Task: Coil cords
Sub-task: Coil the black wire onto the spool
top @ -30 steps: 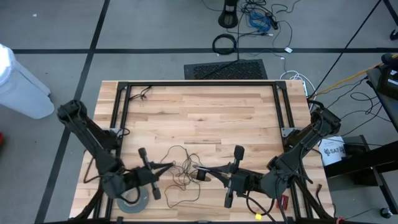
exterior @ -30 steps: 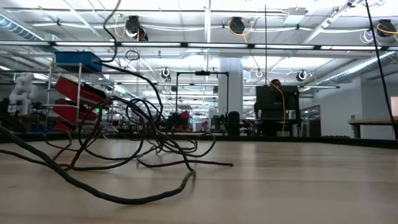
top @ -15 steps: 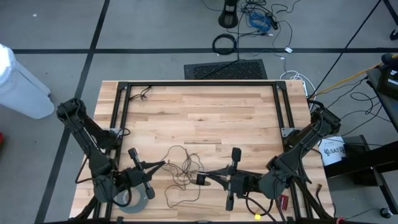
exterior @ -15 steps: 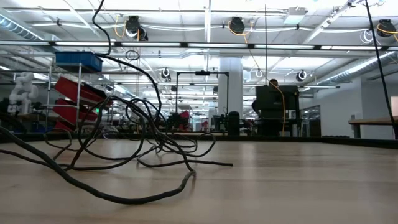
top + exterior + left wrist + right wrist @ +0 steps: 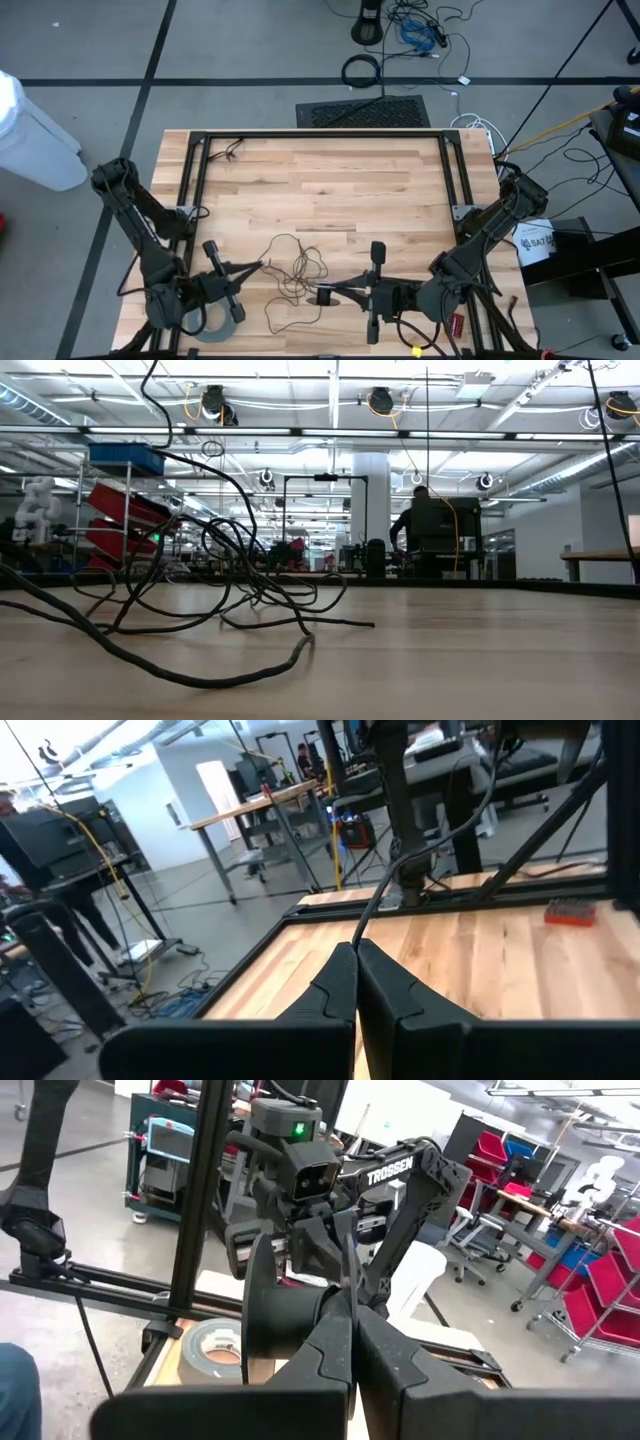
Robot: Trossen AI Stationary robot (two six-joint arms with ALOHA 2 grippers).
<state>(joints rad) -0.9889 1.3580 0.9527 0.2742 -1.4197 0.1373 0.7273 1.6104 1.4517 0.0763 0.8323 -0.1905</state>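
Slack taken up over the last second: left pincer [image 5: 262,265], clamped on the thin cord [image 5: 290,262], drawn back toward its table [image 5: 330,180] corner by the tape roll [image 5: 210,326]; right pincer [image 5: 322,296], shut on the black disc [image 5: 324,296], eased nearer the front edge. Tangle between them still loose, coiling barely begun.

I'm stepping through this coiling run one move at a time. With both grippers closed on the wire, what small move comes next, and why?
Probably the left gripper should carry its pinched wire around toward the right gripper, which holds the black disc upright. Most of the wire lies in loose tangled loops on the table between them, none visibly wound on the disc.
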